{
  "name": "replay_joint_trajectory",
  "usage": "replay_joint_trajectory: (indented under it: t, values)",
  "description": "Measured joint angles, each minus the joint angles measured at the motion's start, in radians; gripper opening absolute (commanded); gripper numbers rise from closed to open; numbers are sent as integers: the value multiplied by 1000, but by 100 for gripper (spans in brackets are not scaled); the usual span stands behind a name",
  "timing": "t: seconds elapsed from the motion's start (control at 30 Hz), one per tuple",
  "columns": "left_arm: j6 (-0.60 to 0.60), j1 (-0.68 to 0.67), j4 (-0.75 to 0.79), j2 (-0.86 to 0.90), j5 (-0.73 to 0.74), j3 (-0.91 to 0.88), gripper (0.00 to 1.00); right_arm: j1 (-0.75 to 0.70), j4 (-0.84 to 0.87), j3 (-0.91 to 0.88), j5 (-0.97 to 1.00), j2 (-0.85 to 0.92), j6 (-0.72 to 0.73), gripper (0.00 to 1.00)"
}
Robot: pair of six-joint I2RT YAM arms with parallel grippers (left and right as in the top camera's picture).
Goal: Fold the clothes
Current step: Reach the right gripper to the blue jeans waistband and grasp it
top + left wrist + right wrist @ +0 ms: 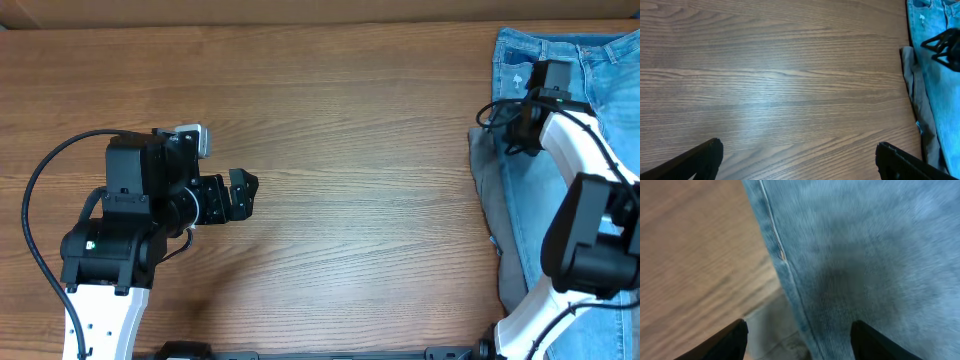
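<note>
At the left of the worktop (350, 120) the left fingers (243, 190) hung over bare wood, pointing toward the middle. In the left wrist view they stood wide apart, one dark tip in each lower corner. Only wood grain lay between them, and they held nothing. They were well apart from the clothes.

The middle of the worktop was plain brown wood.

The clothes lay at the right side. The grey trousers (483, 185) showed only as a narrow strip along the left border of the pile, just beside and partly under the denim. The left wrist view caught the same grey strip (912, 85) at its right margin. The light-blue jeans (520, 210) lay flat on top, running from the far edge of the worktop toward the near edge, and both the near and right edges of the overhead picture cut them off. A stitched seam ran along their left side.

The right arm reached from the near right corner across the jeans, and the right fingers (515, 125) were over the left edge of the denim. From overhead the wrist hid most of them, so their exact place is probably near the seam, no surer than that. The right wrist view was clearer. The two tips were spread wide, the seam of the jeans (865, 255) ran up between them, wood lay to the left and a patch of grey cloth (770, 330) showed low down. No cloth was pinched, and I could not tell whether the tips touched the fabric.
</note>
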Motion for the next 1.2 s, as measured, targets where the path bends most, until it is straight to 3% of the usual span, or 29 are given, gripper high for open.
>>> replay_joint_trajectory:
  t: [0.17, 0.27, 0.37, 0.6, 1.2]
  values:
    - [0, 0, 0, 0, -3, 0, 100, 9, -9, 0, 29, 56, -17, 69]
    - [0, 0, -1, 0, -3, 0, 100, 11, -13, 0, 43, 69, -29, 53]
    - [0, 0, -1, 2, -3, 0, 100, 10, -25, 2, 63, 72, -35, 24]
    - [0, 0, -29, 3, -3, 0, 100, 1, -109, 51, 78, 73, -27, 5]
    - [0, 0, -48, 3, -5, 0, 100, -72, -495, 523, 7, 54, -66, 4]
